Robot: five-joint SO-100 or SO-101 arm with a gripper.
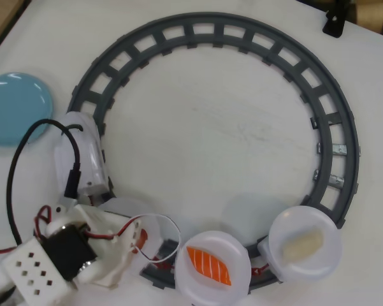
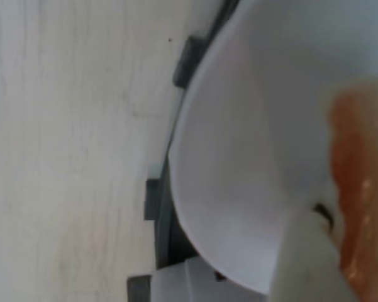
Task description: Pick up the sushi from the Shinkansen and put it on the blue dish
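In the overhead view the white arm reaches in from the lower left, and its gripper (image 1: 137, 239) sits low over the grey circular track (image 1: 334, 137), just behind the white Shinkansen (image 1: 83, 156), whose nose points toward the top of the picture. The arm covers the first wagon's plate, so the dark red sushi cannot be made out there. The wrist view is filled by a white plate (image 2: 239, 157) with a blurred orange shape at its right edge; whether the jaws are wide, narrow or holding anything cannot be told. To the right along the track, a plate carries an orange striped salmon piece (image 1: 209, 265), and the next a pale cream piece (image 1: 301, 245). The blue dish (image 1: 16, 107) lies bare at the far left.
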